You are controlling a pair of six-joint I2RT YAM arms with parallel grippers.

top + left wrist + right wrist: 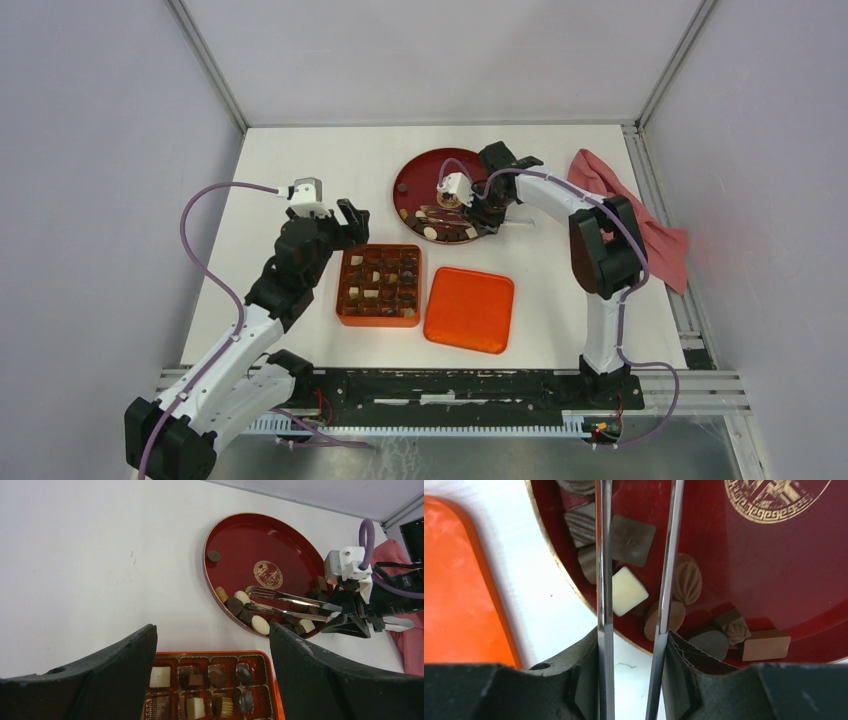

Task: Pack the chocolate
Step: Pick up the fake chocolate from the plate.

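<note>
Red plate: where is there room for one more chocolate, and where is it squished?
The plate is bare in the middle, around the gold emblem, and up to its far rim, apart from one lone dark piece. It is crowded along the rim nearest the box, where the chocolates bunch up and the tongs reach in.

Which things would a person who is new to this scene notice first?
The round red plate at the far middle of the table stands out first: the right gripper holds metal tongs over the chocolate pieces gathered at its near rim. On its near side sit an orange compartment box, partly filled, and a flat orange lid to its right. The left gripper hangs open over the box's far edge.
</note>
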